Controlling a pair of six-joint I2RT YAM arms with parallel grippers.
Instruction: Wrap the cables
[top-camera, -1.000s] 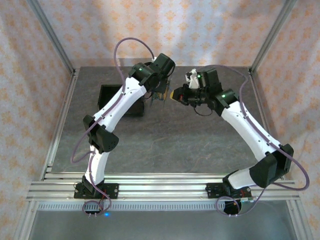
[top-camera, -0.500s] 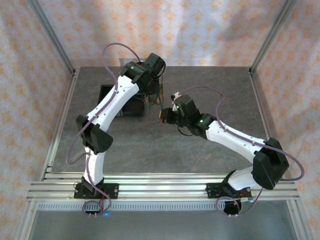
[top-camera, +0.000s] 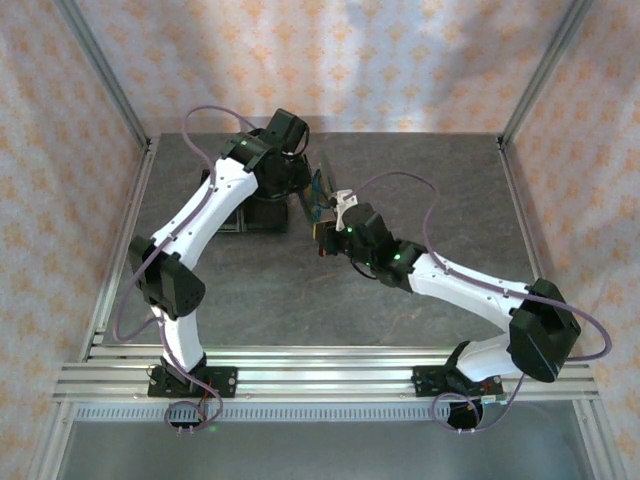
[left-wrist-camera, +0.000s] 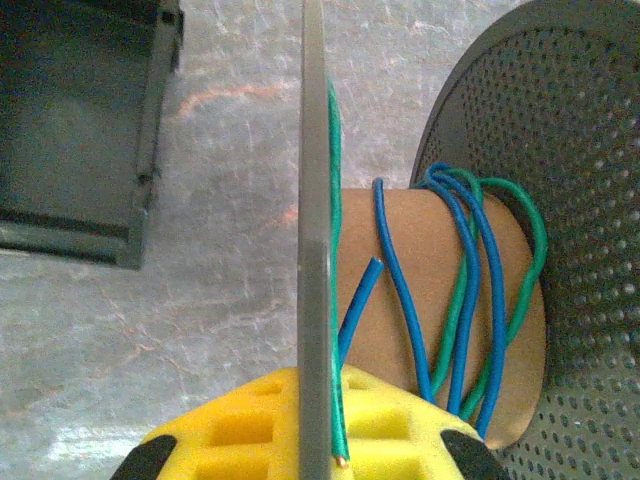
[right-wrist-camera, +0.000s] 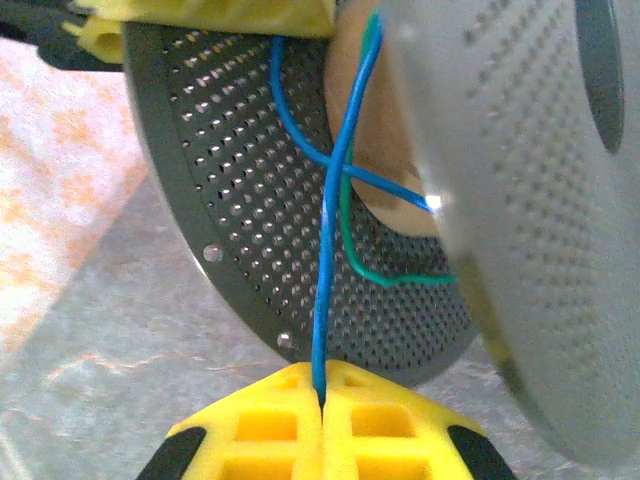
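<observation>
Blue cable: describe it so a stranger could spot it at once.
Over the table, find the grey perforated spool, then its brown core. The blue cable winds round that core and runs into the shut right gripper; its colour separates it from the green cable alongside.

A: Anything besides the job's stuff?
B: Dark grey spool (left-wrist-camera: 560, 150); perforated flanges; brown cardboard core (left-wrist-camera: 415, 240); my left wrist view has one flange edge-on.
A: Around it?
B: Black open box (left-wrist-camera: 70, 120) on the grey marbled table (top-camera: 430, 190), near the spool; aluminium rails (top-camera: 320, 375) along the near edge; orange-patterned backdrop (top-camera: 400, 60) behind and at both sides.
</observation>
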